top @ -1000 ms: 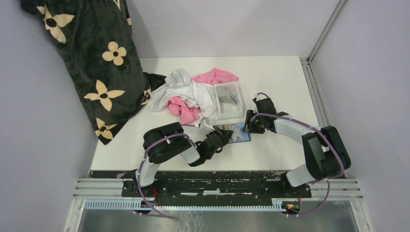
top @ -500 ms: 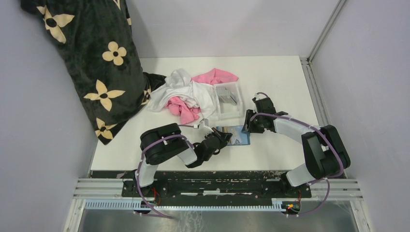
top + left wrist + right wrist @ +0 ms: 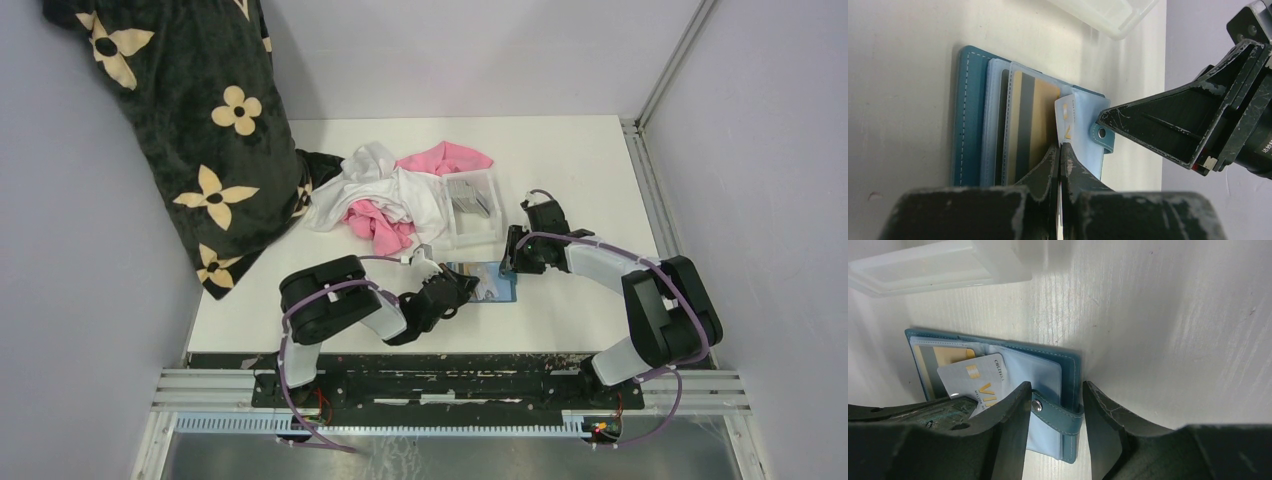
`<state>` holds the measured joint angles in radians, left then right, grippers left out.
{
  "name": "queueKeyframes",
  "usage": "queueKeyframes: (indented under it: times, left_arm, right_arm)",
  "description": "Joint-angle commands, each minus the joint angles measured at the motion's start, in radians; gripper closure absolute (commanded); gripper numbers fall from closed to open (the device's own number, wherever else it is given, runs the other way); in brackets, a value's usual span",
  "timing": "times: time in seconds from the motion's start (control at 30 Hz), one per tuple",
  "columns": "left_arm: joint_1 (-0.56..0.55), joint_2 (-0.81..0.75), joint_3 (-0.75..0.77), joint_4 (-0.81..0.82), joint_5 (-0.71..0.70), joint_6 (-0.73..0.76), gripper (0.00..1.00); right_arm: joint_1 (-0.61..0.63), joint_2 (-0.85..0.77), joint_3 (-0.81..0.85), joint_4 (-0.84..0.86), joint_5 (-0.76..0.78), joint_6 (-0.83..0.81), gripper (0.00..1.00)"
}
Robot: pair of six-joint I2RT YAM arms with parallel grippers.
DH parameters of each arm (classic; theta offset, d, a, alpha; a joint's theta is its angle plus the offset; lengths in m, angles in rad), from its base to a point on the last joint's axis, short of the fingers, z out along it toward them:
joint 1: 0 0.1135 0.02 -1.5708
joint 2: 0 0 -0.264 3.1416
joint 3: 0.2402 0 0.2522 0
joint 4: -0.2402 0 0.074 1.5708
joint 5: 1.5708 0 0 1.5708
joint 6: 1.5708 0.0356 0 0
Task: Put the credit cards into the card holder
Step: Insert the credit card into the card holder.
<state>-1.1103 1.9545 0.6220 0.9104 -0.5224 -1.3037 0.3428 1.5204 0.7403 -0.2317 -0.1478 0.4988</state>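
Note:
The teal-blue card holder [image 3: 492,282] lies open on the white table, in front of the clear tray. A gold-tan credit card [image 3: 1040,120] sits in one of its clear slots. My left gripper [image 3: 1060,150] is shut on a silver credit card [image 3: 975,377], held on edge with its far corner over the inner pages. My right gripper [image 3: 1055,405] stands open, straddling the holder's right edge and its snap tab [image 3: 1058,412]. One finger rests beside the snap and the other is just outside the edge. More grey credit cards [image 3: 468,197] lie in the tray.
The clear plastic tray [image 3: 485,228] stands just behind the holder. A heap of white and pink clothes [image 3: 385,200] lies to its left, and a black flowered blanket [image 3: 190,120] hangs at the far left. A metal rail [image 3: 655,190] runs along the table's right side.
My left arm's elbow has swung a little to the left. Both grippers, the held card and the card holder stay about where they were.

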Motion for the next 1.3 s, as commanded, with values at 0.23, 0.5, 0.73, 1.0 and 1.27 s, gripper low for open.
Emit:
queueKeyframes:
  times: [0.23,0.5,0.73,1.0,1.27]
  left_arm:
    - [-0.014,-0.004,0.010,-0.302,-0.016,-0.030,0.97]
    - [-0.012,-0.017,0.037,-0.355,0.005,-0.020,0.97]
    - [-0.004,-0.008,0.069,-0.385,0.071,0.013,0.97]
    - [0.010,-0.010,0.069,-0.399,0.130,0.052,0.97]
    - [0.029,-0.016,0.044,-0.361,0.181,0.091,0.97]
  right_arm:
    - [0.002,0.022,0.032,0.019,0.015,-0.010,0.52]
    - [0.002,0.029,0.036,0.019,0.015,-0.011,0.52]
    - [0.003,0.037,0.037,0.019,0.014,-0.013,0.52]
    - [0.002,0.046,0.039,0.018,0.017,-0.014,0.52]
    - [0.002,0.054,0.041,0.018,0.010,-0.015,0.52]
